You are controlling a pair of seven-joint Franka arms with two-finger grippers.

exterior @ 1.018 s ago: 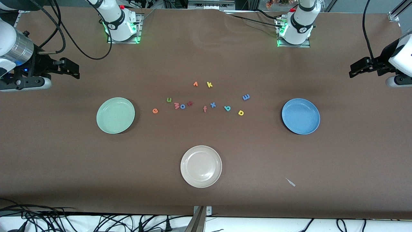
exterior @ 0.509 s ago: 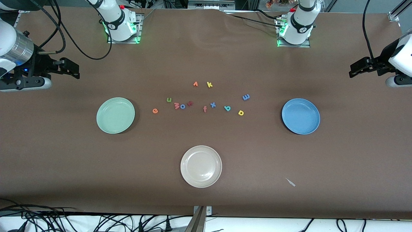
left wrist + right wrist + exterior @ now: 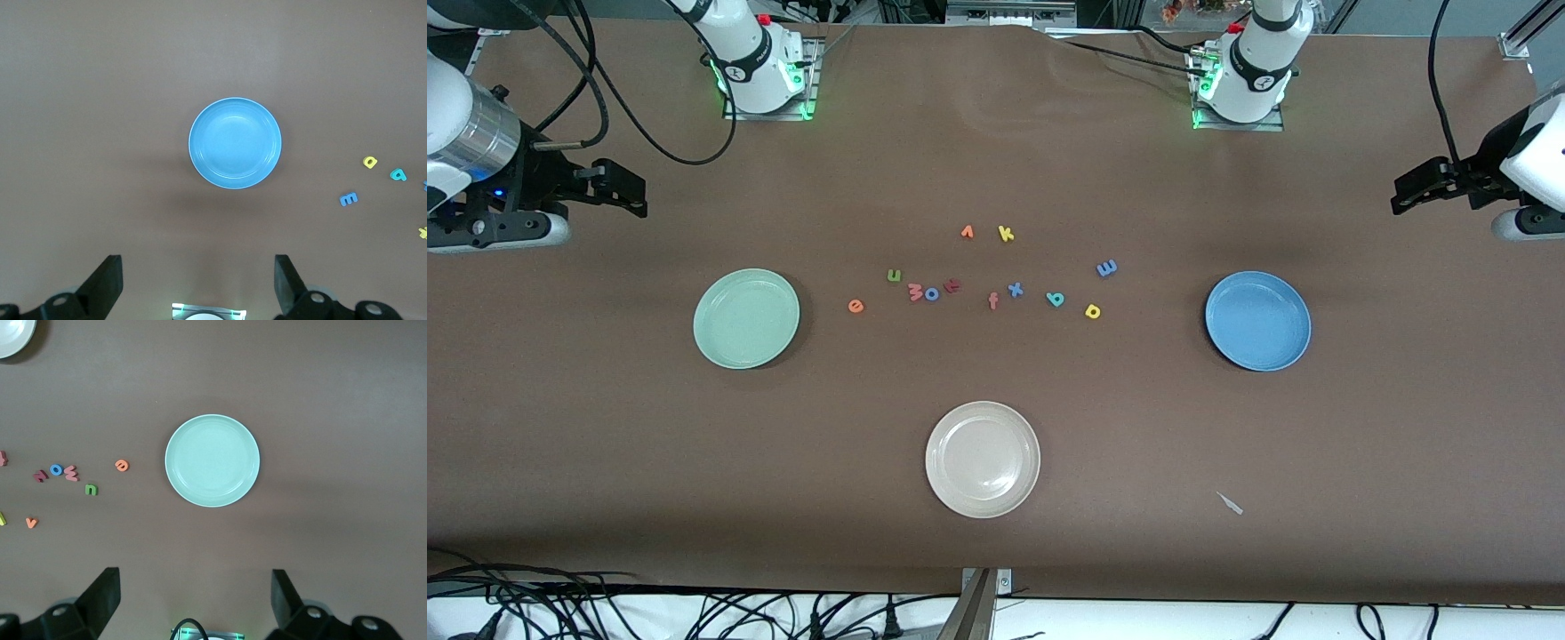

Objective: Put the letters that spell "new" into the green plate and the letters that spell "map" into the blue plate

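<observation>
**No Change Registered: Task Not Yet Begun**

Across the last second, no movement is detected. The left gripper [image 3: 197,287] is held high over the blue plate [image 3: 1257,321], jaws fully spread and empty; the right gripper [image 3: 194,600] is likewise held over the green plate [image 3: 746,318], spread and empty. Both plates are bare. The n [image 3: 895,276], e [image 3: 855,307] and w [image 3: 915,292] lie nearer the green plate; the m [image 3: 1106,268], teal letter [image 3: 1055,299] and yellow letter [image 3: 1092,311] nearer the blue plate. All six placements are judged outstanding.
</observation>
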